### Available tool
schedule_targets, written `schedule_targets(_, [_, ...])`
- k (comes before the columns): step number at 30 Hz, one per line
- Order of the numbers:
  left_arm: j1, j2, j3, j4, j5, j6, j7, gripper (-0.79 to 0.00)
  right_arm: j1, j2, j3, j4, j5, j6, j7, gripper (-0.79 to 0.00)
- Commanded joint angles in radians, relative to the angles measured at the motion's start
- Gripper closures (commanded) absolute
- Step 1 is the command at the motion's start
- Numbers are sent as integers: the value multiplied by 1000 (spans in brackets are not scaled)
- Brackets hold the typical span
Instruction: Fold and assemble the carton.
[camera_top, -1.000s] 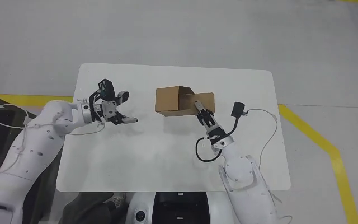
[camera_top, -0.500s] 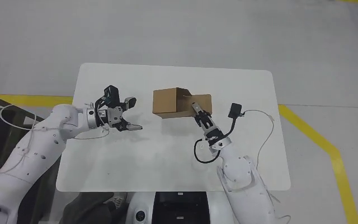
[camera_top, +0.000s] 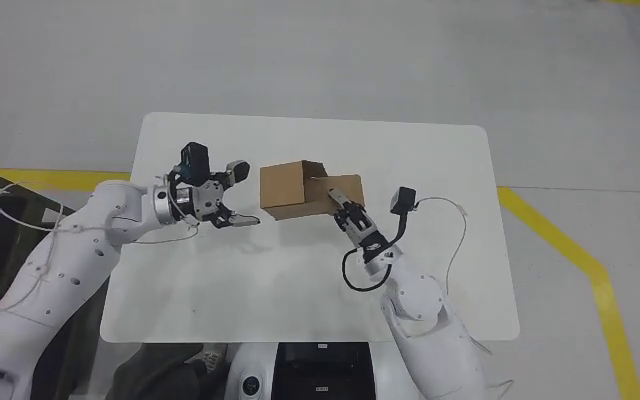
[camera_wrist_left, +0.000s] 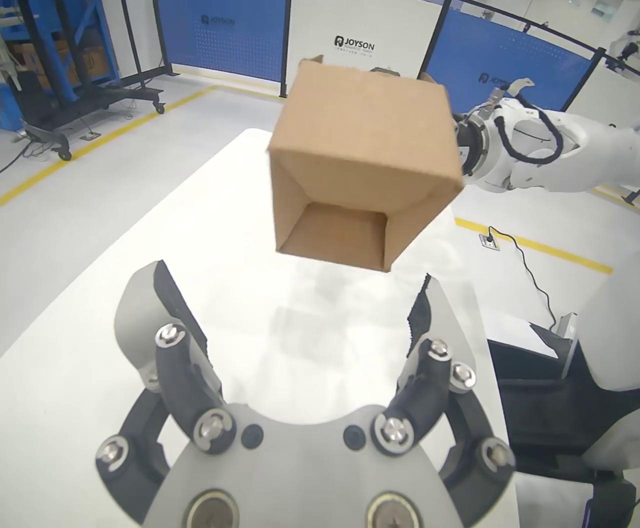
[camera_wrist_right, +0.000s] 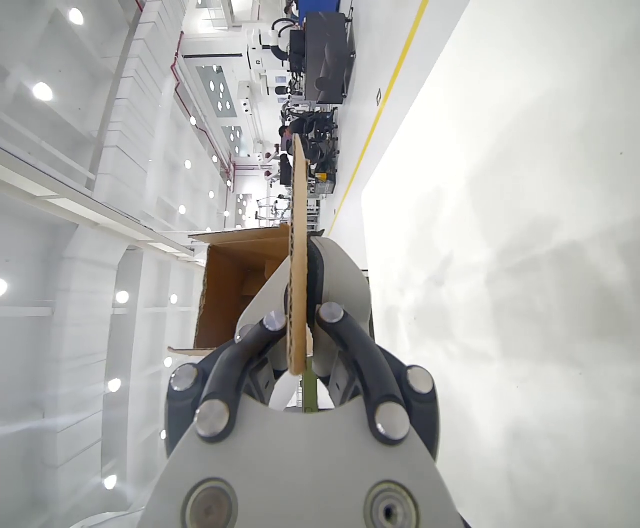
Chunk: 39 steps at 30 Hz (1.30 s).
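The carton (camera_top: 295, 190) has swung toward the robot's left side over the past second, carried by the right gripper (camera_top: 340, 207), while the left gripper (camera_top: 243, 193) has closed in from the opposite side and now sits just beside the box's near end without touching it.

From the left wrist, the left gripper (camera_wrist_left: 291, 285) is spread wide over the white tabletop (camera_wrist_left: 100, 300). Beyond it the carton (camera_wrist_left: 360, 170) hangs clear of the surface, its open end turned toward the camera and a brown panel showing deep inside. The right arm's white wrist section shows past its far corner.

From the right wrist, the right gripper (camera_wrist_right: 300, 260) is clamped on a cardboard flap seen edge-on, one finger (camera_wrist_right: 345, 280) on each face. The carton's open body (camera_wrist_right: 240, 295) lies beyond, and the tabletop (camera_wrist_right: 500, 250) runs along one side.

From above, the tabletop (camera_top: 300, 290) spreads beneath both arms. The left forearm lies across the near left part of it, wrist pointing at the box. The right arm rises from the front edge, angled up and leftward to the flap.
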Motion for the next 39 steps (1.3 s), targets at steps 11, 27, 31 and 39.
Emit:
schedule_targets(11, [-40,16,94,-34,-16,0,82,-785,12,3,-29,33,97,-69,30,0])
schedule_targets(27, [-101,20,156,5,29,0,201,-785,18,13,-46,39,120,-58,31,0])
schedule_targets(31, [-105,20,171,7,50,0,221,-785,15,15,-50,33,117,-51,16,0])
schedule_targets(39, [-125,23,214,12,79,0,240,-785,11,19,-61,13,104,-30,-7,0])
